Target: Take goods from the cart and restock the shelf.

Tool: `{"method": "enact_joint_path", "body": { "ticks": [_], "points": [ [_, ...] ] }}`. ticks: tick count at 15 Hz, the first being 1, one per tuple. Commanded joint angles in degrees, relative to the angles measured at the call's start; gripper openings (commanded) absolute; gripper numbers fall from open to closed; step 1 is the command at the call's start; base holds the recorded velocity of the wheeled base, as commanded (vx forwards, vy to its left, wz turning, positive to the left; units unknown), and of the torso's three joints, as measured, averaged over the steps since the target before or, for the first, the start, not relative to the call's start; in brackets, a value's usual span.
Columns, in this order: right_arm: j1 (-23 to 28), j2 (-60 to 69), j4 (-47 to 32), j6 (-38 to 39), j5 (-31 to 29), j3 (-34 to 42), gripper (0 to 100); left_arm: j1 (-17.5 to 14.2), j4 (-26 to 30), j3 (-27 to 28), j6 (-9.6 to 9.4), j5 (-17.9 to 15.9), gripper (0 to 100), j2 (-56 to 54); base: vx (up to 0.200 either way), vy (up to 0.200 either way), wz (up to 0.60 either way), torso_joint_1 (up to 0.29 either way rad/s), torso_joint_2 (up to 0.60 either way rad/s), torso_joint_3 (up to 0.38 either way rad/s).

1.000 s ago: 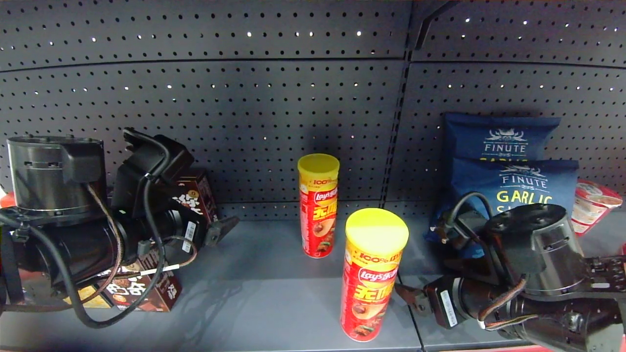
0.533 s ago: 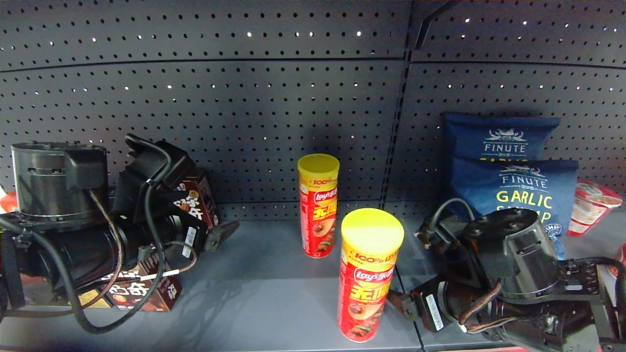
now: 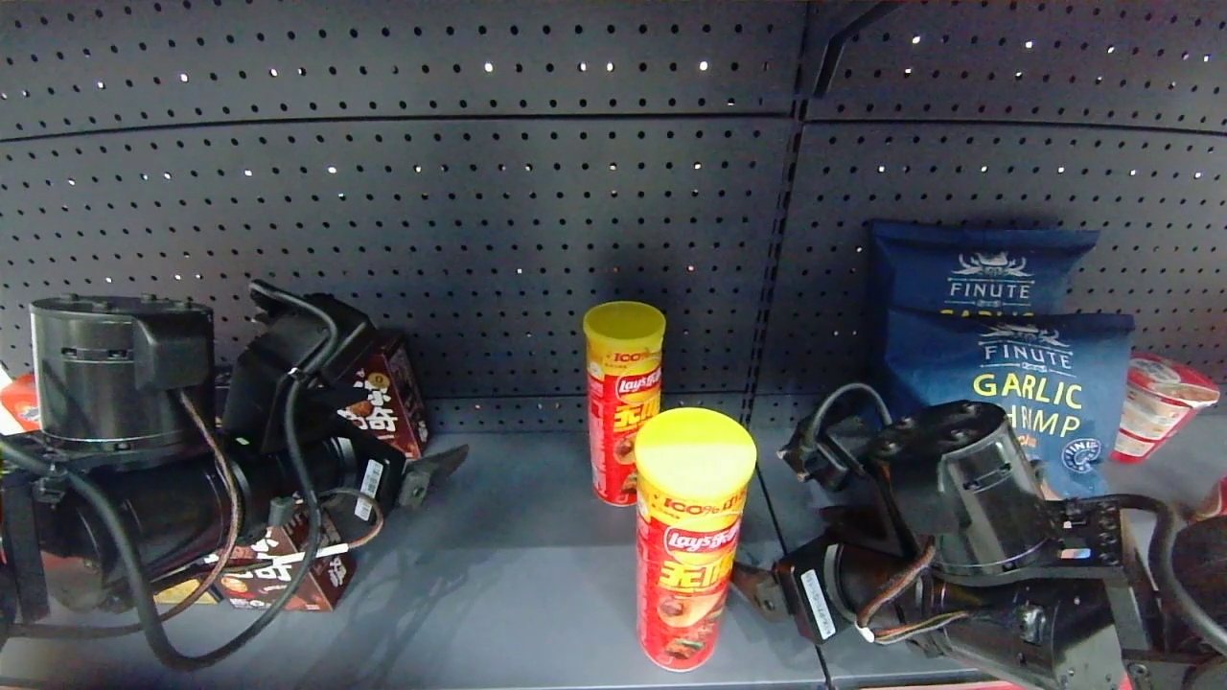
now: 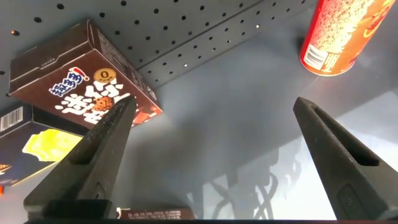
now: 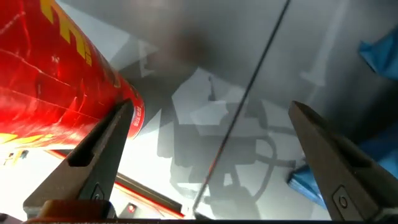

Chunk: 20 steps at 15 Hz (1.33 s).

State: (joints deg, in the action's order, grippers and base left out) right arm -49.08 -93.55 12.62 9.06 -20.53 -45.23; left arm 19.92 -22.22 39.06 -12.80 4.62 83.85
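Observation:
Two red chip cans with yellow lids stand upright on the grey shelf [image 3: 518,565]. The front can [image 3: 690,546] is near the shelf's front edge, and the back can [image 3: 623,402] stands by the pegboard. My right gripper [image 3: 755,589] is low at the front can's right side. It is open, and in the right wrist view [image 5: 217,168] the can [image 5: 56,74] lies against the outer side of one finger [image 5: 99,162], not between the two. My left gripper [image 3: 429,468] hangs open over the shelf left of the cans, with nothing between its fingers [image 4: 93,162].
Brown cookie boxes [image 3: 383,393] [image 4: 81,81] lean at the back left, and another [image 3: 278,575] lies at the front left. Blue snack bags [image 3: 1007,374] and a cup of noodles [image 3: 1165,402] stand at the right. A pegboard wall [image 3: 479,220] backs the shelf.
The front can has slid left along the shelf, and my right arm has moved left with it. My left arm has sunk slightly.

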Motion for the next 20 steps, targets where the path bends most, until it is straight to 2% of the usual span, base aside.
{"method": "enact_joint_path", "body": {
  "ticks": [1,15,20],
  "points": [
    [-0.8,-1.1,0.0,0.1,0.0,-1.1,100,-0.1,0.0,-0.2,0.06,0.0,100,0.0,0.000,0.000,0.00,0.000,0.00,0.000],
    [-3.1,-4.4,0.1,0.1,-0.2,-4.8,100,-0.1,0.0,-0.3,-0.03,0.0,100,0.0,0.000,0.000,0.00,0.000,0.00,0.000],
    [-3.5,-4.2,0.1,0.2,-0.2,-4.0,100,-0.1,0.0,-0.7,-0.03,0.0,100,-0.1,0.000,0.000,0.00,0.000,0.00,0.000]
  ]
}}
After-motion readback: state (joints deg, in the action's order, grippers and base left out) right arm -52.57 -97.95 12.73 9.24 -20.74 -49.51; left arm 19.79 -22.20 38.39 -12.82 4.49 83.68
